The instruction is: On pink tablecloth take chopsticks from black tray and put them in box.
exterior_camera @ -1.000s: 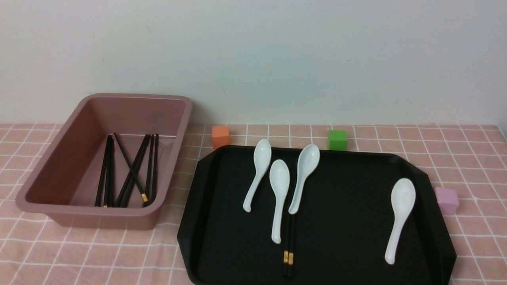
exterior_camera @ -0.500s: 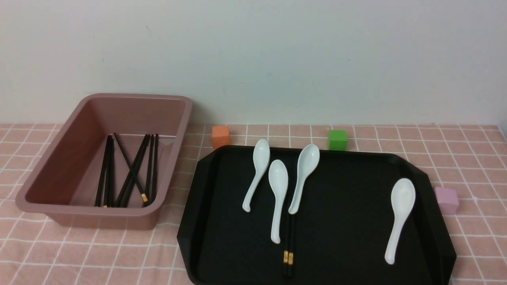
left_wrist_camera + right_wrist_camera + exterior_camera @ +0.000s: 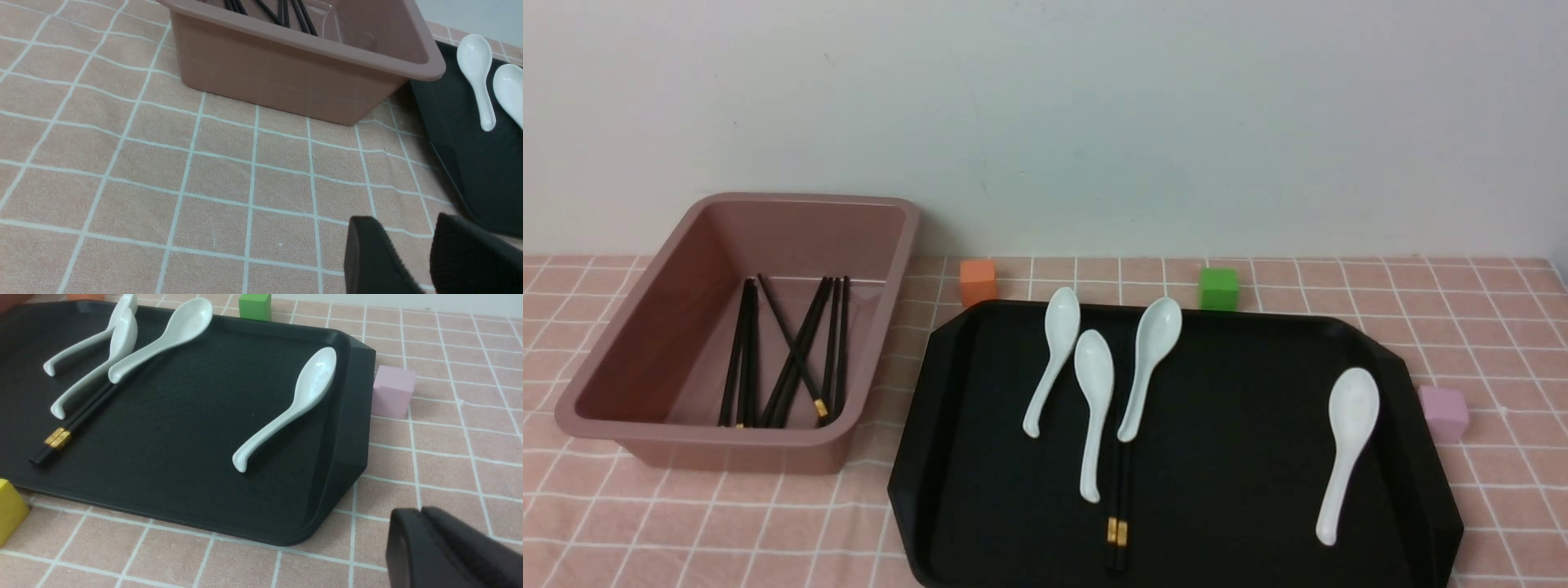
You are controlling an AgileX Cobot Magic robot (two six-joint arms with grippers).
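Note:
Two black chopsticks (image 3: 1117, 523) with gold bands lie on the black tray (image 3: 1225, 457), their thin ends under white spoons; they also show in the right wrist view (image 3: 69, 426). Several more chopsticks (image 3: 792, 359) lie in the mauve box (image 3: 735, 437) to the tray's left on the pink tablecloth (image 3: 727, 523). Neither gripper shows in the front view. My left gripper (image 3: 402, 222) is open and empty over cloth in front of the box (image 3: 306, 61). My right gripper (image 3: 421, 512) is shut and empty over cloth off the tray's (image 3: 351, 416) right front corner.
Several white spoons lie on the tray, three grouped (image 3: 1094, 392) and one apart (image 3: 1347, 441). Small cubes stand around the tray: orange (image 3: 978, 282), green (image 3: 1218, 287), pink (image 3: 1444, 412) and, near its front edge, yellow (image 3: 10, 508). A wall lies close behind.
The middle spoon of the group has shifted very slightly to the left. Nothing else has visibly moved.

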